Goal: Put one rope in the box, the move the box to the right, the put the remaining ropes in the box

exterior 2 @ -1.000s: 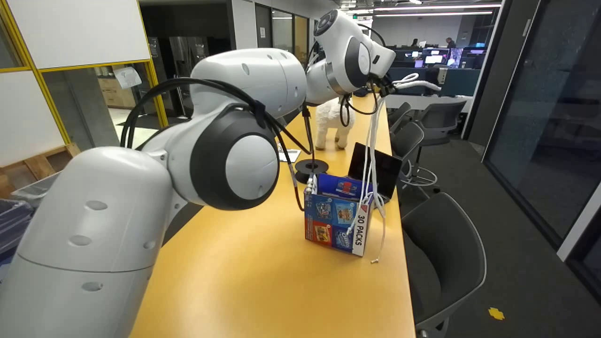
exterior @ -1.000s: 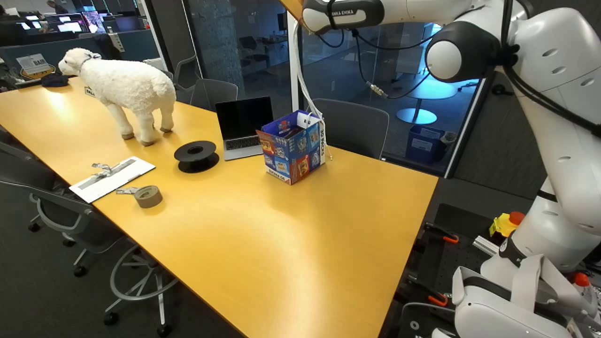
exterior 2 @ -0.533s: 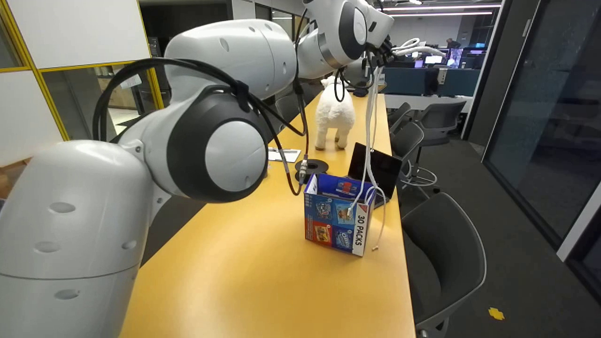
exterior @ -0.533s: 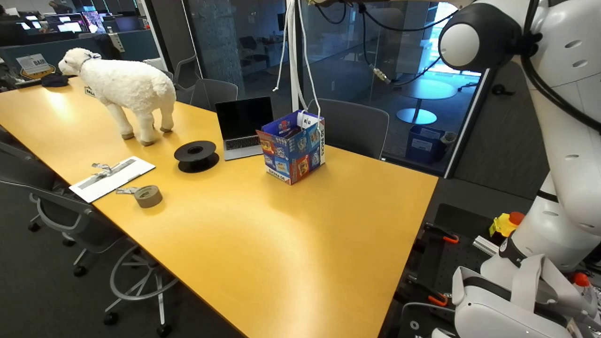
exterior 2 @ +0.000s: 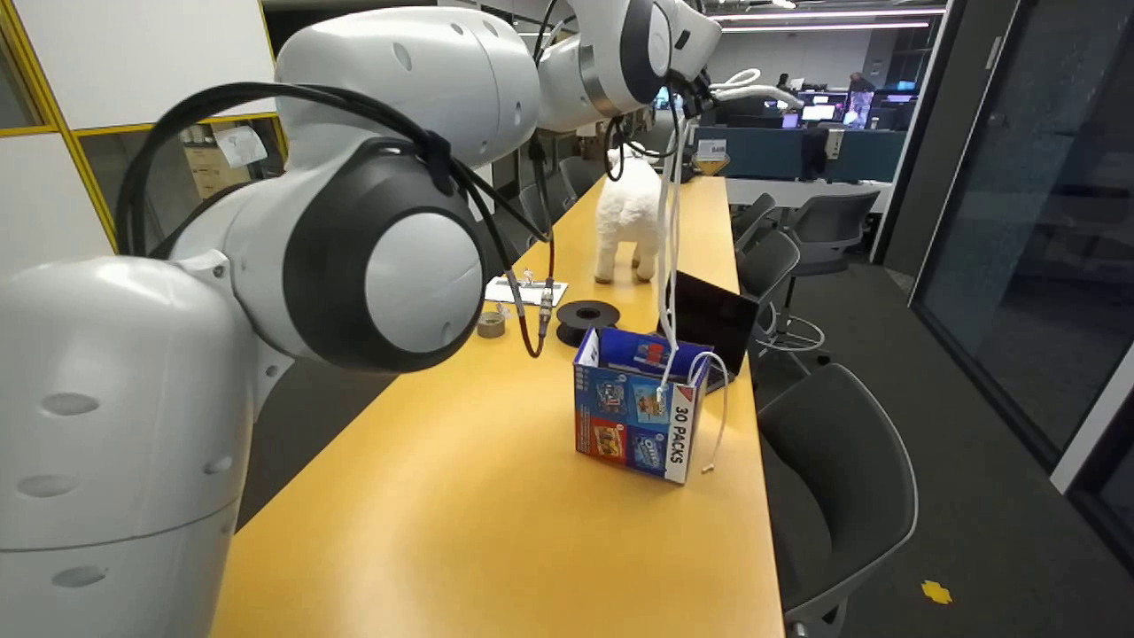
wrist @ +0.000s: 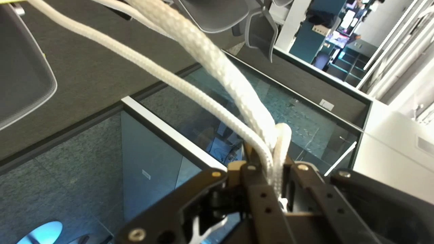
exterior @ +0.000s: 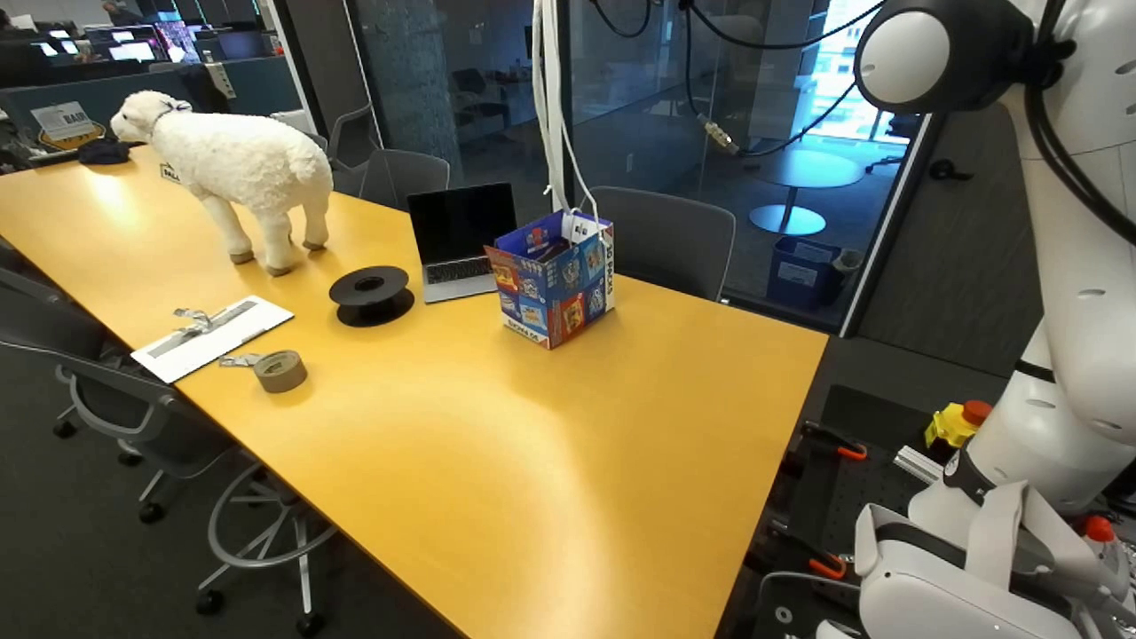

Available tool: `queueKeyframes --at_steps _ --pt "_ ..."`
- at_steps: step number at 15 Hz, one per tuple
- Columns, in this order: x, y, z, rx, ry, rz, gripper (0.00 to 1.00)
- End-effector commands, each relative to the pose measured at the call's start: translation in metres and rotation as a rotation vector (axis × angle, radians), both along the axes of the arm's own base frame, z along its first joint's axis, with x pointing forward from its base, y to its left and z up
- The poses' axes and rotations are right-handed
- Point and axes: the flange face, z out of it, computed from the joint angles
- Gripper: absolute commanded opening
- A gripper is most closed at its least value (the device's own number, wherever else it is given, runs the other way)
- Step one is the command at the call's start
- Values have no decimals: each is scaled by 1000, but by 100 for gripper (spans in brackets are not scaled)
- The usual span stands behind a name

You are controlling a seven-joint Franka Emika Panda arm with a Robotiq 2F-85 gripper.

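The open cardboard snack box point(exterior: 581, 280) stands upright on the yellow table, also in an exterior view point(exterior 2: 625, 403). My gripper point(exterior 2: 700, 96) is high above and beyond the box; the wrist view shows its jaws point(wrist: 276, 169) shut on white ropes point(wrist: 234, 84). The held ropes hang as long strands point(exterior 2: 669, 213) down to the box, also in an exterior view point(exterior: 550, 98). Their lower part reaches the box opening, and one end lies against the near wall. A white rope loop point(exterior 2: 725, 399) hangs over the box's side rim; whether it is a separate rope I cannot tell.
An open laptop point(exterior: 461, 240) stands close beside the box. A black spool point(exterior: 371, 297), a tape roll point(exterior: 280, 372), a white clipboard point(exterior: 213, 337) and a plush sheep point(exterior: 240, 169) are farther along the table point(exterior: 497, 461). A chair point(exterior 2: 842, 470) stands at the table's edge.
The arm has risen and drawn back, lifting the ropes. The hanging strands have shifted left in both exterior views and their lower ends are higher at the box. The box has not moved.
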Motion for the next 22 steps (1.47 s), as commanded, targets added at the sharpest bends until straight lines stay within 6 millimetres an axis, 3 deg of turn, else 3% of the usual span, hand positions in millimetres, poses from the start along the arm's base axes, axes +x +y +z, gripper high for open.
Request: queueKeyframes --at_steps 1,9,15,22 --pt "0 17 -22 49 41 99 7" --pt "26 46 -108 140 256 275 7" --pt "32 51 -155 204 481 436 7" --pt "30 53 -194 248 721 567 7"
